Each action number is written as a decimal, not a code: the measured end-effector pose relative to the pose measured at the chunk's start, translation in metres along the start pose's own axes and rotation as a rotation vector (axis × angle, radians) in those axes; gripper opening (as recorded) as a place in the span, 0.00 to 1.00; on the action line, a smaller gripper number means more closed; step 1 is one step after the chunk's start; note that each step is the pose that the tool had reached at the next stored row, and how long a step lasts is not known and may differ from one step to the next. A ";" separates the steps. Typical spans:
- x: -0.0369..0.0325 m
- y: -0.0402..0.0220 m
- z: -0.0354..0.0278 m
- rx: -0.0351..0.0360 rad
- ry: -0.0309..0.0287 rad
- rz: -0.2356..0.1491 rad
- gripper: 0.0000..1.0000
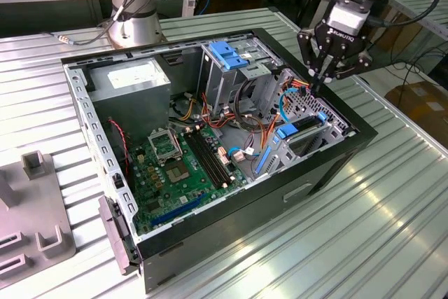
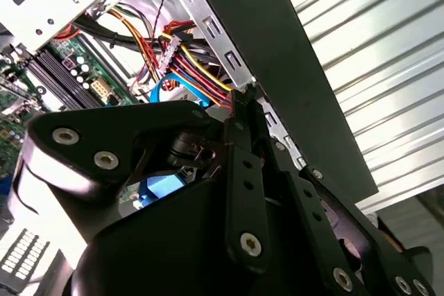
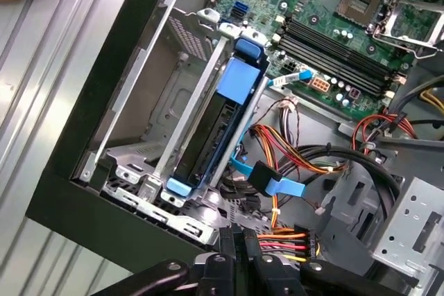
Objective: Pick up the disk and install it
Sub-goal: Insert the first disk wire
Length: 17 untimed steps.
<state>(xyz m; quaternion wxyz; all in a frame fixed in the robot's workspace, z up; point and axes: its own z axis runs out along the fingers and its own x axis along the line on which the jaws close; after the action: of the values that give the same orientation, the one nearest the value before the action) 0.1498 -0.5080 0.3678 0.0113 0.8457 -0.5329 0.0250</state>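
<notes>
Hand point(image 1: 323, 77) pinched on something above the seated disk point(image 1: 305, 129).

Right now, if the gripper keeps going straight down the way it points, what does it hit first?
Probably the bundle of coloured power cables just inside the case's side wall. The gripper, jaws shut on something, hangs just above them. The disk sits beyond; depth is unclear.

A ribbed metal worktop point(image 1: 392, 208) is seen carrying 1 open computer case point(image 1: 280, 194), a grey fixture point(image 1: 31, 222) and the arm's base point(image 1: 133, 29).
</notes>
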 end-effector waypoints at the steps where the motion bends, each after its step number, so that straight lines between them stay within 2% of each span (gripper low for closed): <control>1: 0.0000 0.0000 0.0000 -0.0007 0.0001 0.013 0.16; 3: 0.0000 0.0000 0.0001 -0.0031 0.0004 0.058 0.16; 10: -0.0001 0.0002 0.0002 -0.0069 0.0008 0.128 0.16; 14: -0.0001 0.0002 0.0003 -0.0098 0.0013 0.180 0.16; 17: -0.0001 0.0002 0.0004 -0.0132 0.0019 0.243 0.16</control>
<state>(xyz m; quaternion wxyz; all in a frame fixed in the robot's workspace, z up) 0.1496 -0.5080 0.3674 0.0143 0.7747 -0.6317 0.0235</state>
